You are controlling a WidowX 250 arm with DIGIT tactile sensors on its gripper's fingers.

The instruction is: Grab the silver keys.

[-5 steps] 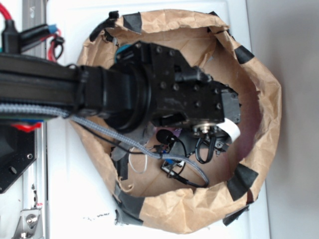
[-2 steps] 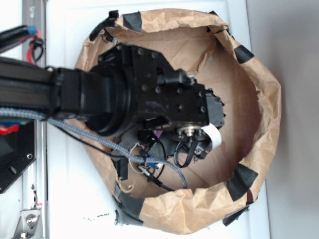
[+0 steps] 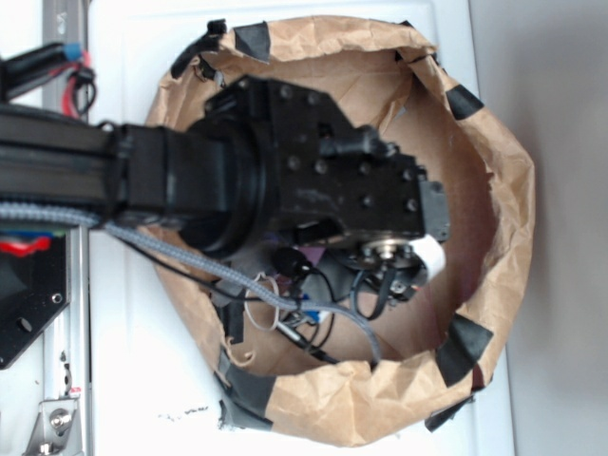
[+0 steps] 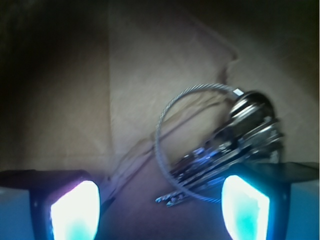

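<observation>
A black robot arm (image 3: 190,180) reaches from the left into a round container made of crumpled brown paper (image 3: 494,190), patched around its rim with pieces of black tape (image 3: 463,344), sitting on a white bench (image 3: 123,380). From the exterior view, the arm's bulky wrist covers most of the container's inside, so the end effector and whatever lies below it are hidden there; a grey braided cable (image 3: 190,261) trails along the arm and into the container. The wrist view looks down at the paper floor. The end effector (image 4: 160,210) is spread wide, its two fingers (image 4: 75,210) glowing pale blue at the lower left and lower right corners. The silver keys (image 4: 235,145) lie on the paper, fanned in a bunch on a thin twisted wire ring (image 4: 165,130), just beside and partly behind the right-hand finger, toward the right of the gap. Whether that finger touches the keys cannot be told.
</observation>
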